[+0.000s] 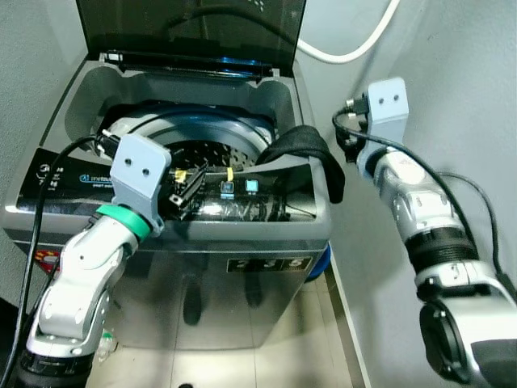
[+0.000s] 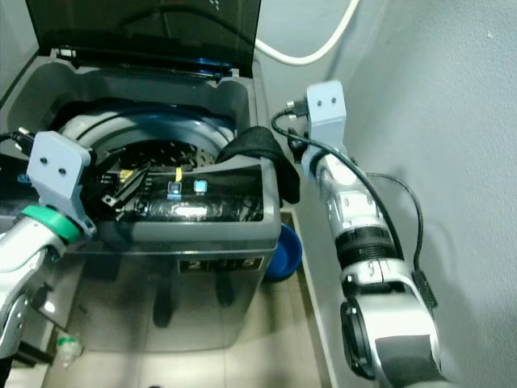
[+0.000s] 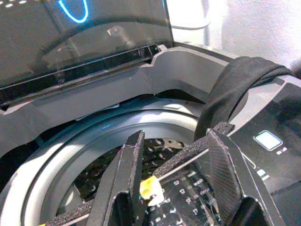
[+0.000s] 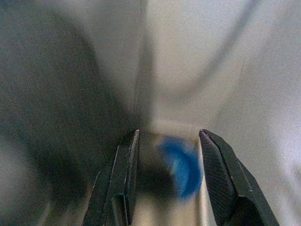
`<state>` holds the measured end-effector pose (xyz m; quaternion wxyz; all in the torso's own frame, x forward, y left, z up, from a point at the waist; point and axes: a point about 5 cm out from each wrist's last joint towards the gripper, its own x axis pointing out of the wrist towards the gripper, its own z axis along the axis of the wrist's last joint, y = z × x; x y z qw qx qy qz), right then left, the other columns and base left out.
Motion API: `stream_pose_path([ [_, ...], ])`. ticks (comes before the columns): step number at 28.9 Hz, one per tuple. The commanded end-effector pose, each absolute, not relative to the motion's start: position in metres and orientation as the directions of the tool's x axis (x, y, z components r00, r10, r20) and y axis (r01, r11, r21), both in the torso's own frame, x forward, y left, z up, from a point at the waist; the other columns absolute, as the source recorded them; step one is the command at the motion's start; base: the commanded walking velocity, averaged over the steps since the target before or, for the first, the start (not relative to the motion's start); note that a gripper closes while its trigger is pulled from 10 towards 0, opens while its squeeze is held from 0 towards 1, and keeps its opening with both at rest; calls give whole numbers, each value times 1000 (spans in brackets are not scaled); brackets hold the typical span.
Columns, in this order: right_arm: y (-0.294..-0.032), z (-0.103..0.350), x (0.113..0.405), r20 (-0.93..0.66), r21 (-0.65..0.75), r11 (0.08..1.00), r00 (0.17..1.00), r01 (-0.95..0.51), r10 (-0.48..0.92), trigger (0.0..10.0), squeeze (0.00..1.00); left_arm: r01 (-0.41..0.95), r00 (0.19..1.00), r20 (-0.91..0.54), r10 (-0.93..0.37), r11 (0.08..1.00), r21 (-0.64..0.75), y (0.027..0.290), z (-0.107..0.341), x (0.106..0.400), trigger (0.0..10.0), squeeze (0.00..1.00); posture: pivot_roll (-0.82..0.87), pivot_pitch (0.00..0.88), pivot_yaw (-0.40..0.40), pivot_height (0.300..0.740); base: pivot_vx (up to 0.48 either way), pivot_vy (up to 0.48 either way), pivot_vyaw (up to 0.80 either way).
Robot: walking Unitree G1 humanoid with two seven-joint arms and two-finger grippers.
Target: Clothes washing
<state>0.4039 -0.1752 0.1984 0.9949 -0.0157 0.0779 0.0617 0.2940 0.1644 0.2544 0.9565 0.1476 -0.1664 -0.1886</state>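
Note:
A grey top-loading washing machine stands with its dark lid raised, showing the perforated drum. A black garment is draped over the machine's right rim, partly hanging down the outside; it is also in the left wrist view. My left gripper is open with nothing in it, hovering over the front control panel at the drum's edge and pointing toward the garment. My right gripper is open and points roughly level over the gap between the machine's right side and the wall, just right of the garment.
A blue basin sits on the floor by the machine's right front corner. A white hose loops along the wall behind. The wall stands close on the right, leaving a narrow gap. Tiled floor lies in front.

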Motion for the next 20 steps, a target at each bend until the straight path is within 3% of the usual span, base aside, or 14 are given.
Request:
stream_pose_path([
  [1,-177,178,400,-231,29,992,965,-120,123,10000,0,329,870,248,-425,877,351,161,251,293,10000,0,130,95,-15,740,0,0,0],
  [4,-160,150,391,-279,5,989,949,-147,143,10000,0,327,873,247,-422,879,347,163,251,294,10000,0,131,103,-10,740,0,0,0],
  [7,-159,149,391,-282,11,989,948,-148,145,10000,0,326,873,247,-421,880,346,163,250,294,10000,0,131,103,-10,740,0,0,0],
  [9,-139,151,391,-248,80,977,945,-199,213,10000,0,327,872,248,-421,880,344,162,251,295,10000,0,129,110,-5,740,0,0,0],
  [12,-134,154,392,-232,115,971,945,-208,230,10000,0,327,872,249,-421,880,344,162,251,295,10000,0,134,115,-5,740,0,0,0],
  [17,-115,189,404,-98,330,920,962,-210,255,10000,0,319,874,252,-415,882,346,164,253,296,10000,0,134,120,-5,740,0,0,0],
  [20,-111,195,406,-76,356,909,963,-215,257,10000,0,319,875,252,-414,883,346,164,253,296,10000,0,134,120,-5,740,0,0,0],
])
